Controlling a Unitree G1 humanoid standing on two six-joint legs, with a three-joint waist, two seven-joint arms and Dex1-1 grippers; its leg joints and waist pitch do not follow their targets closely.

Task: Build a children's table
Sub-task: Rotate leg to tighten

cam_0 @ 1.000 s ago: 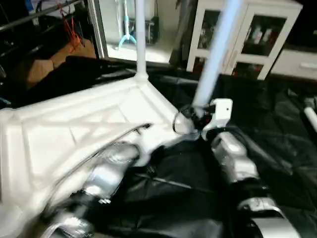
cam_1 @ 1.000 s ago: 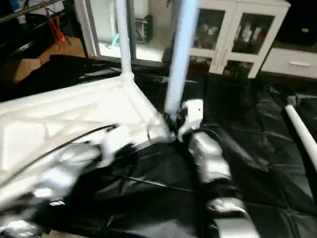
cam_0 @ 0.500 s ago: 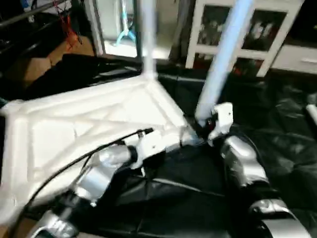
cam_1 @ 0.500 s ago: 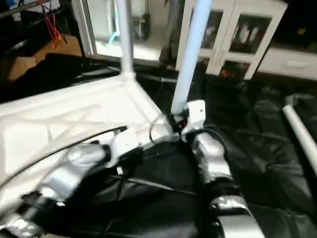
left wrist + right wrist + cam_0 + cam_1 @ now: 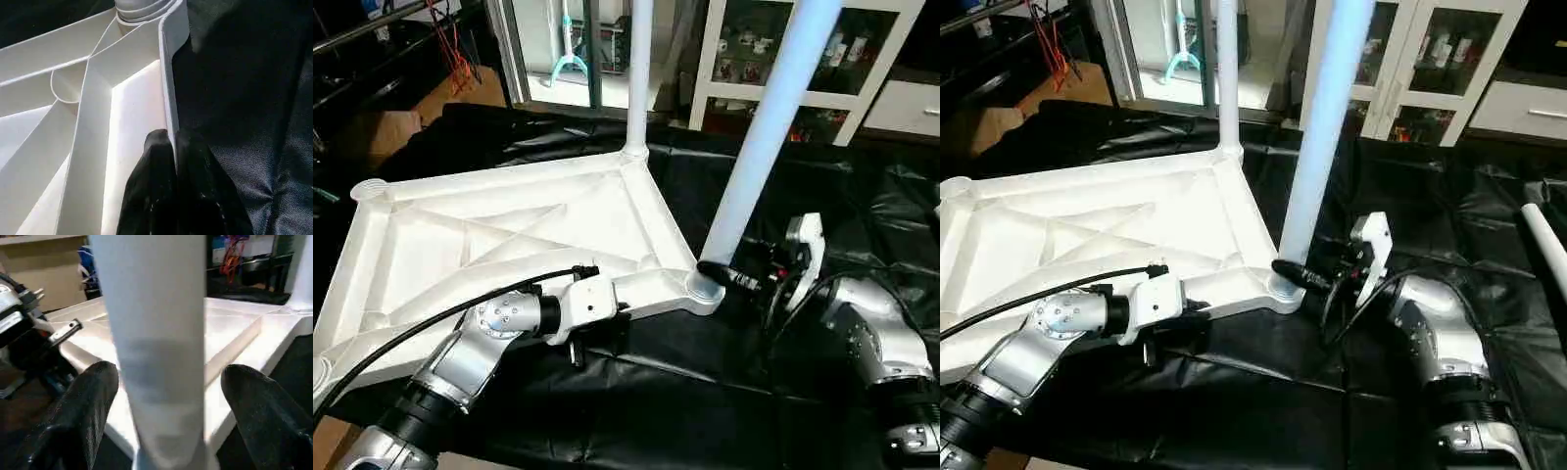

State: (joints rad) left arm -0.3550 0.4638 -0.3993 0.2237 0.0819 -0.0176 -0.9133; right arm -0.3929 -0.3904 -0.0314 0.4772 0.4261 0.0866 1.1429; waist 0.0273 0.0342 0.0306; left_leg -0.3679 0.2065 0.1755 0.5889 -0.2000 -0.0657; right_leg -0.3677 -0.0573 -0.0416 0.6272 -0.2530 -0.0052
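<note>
The white tabletop [image 5: 509, 235] lies underside up on a black sheet, its X ribs showing. One white leg [image 5: 638, 78] stands in the far corner socket. A second leg [image 5: 764, 137] rises from the near right socket [image 5: 703, 289]. My left gripper [image 5: 173, 139] is shut on the tabletop's near rim [image 5: 168, 98], one finger on each side of the wall. My right gripper [image 5: 166, 377] is open at the base of the near leg [image 5: 156, 333]. Its fingers [image 5: 93, 396] stand on either side of the leg with gaps.
Another white leg [image 5: 1547, 245] lies on the black sheet [image 5: 705, 392] at the right. The far left corner socket [image 5: 369, 189] holds nothing. A white glass-door cabinet [image 5: 862, 59] and a glass door stand behind; cardboard boxes [image 5: 391, 127] sit at the far left.
My right gripper's fingers have spread apart from the near leg's base. The left gripper keeps its hold on the rim. The whole view has shifted.
</note>
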